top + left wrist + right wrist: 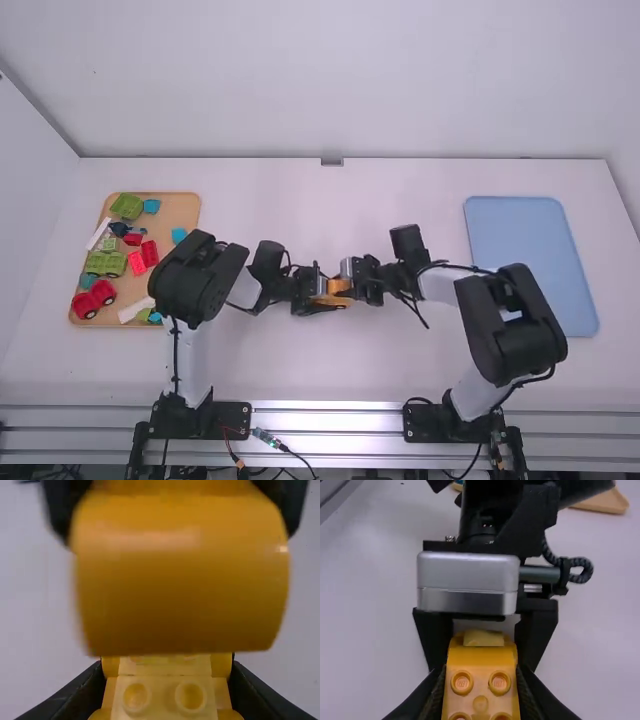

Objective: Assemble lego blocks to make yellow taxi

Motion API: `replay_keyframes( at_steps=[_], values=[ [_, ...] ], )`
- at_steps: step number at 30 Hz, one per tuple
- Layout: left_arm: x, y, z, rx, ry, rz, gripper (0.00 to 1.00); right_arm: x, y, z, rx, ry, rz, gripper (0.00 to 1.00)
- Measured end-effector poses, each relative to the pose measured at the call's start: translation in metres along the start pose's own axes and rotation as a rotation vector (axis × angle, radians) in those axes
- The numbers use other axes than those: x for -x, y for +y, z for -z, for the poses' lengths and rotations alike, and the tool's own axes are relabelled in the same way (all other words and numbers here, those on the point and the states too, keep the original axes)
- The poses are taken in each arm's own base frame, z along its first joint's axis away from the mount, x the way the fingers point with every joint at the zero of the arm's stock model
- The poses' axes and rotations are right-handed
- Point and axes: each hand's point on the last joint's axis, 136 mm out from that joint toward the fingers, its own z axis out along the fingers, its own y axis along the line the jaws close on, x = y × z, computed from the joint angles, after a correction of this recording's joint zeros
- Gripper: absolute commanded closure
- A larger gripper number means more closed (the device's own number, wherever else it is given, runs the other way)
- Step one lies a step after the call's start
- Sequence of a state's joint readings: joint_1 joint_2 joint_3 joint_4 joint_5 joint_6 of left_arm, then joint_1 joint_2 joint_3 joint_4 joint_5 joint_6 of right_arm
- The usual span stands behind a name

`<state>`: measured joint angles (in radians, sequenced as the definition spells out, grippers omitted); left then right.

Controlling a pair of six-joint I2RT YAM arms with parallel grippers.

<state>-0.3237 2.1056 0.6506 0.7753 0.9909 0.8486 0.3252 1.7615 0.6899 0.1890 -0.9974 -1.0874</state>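
Mid-frame, my left gripper (166, 675) clasps the pale block (164, 698), my right gripper (480, 676) the orange block (180, 575). I'd align, then press squarely.

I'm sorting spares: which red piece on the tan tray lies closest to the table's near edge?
The wheeled red piece in the tray's near left corner; the other red pieces lie farther back.

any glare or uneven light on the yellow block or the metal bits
Left wrist view: a soft pale sheen across the rounded yellow block, plus a tiny bright glint at its edge; high view: bright streaks of glare along the metal rail; right wrist view: the silver housing is paler on top, darker on its lower face.
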Motion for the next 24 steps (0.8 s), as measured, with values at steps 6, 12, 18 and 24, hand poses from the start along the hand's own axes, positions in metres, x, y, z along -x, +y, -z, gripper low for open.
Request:
replay_keyframes(
  at_steps=[6,12,18,24],
  values=[
    [0.000,0.000,0.000,0.000,0.000,0.003,0.59,-0.006,0.004,-0.005,-0.031,0.009,-0.041,0.98],
    [0.000,0.000,0.000,0.000,0.000,0.003,0.59,-0.010,0.009,-0.005,-0.029,0.018,-0.087,0.99],
    [0.000,0.000,0.000,-0.002,-0.001,0.003,0.59,-0.006,0.002,-0.005,-0.051,0.002,-0.058,1.00],
    [0.000,-0.001,0.000,-0.004,-0.001,0.006,0.59,-0.017,0.002,-0.012,-0.040,0.002,-0.131,1.00]
  ],
)
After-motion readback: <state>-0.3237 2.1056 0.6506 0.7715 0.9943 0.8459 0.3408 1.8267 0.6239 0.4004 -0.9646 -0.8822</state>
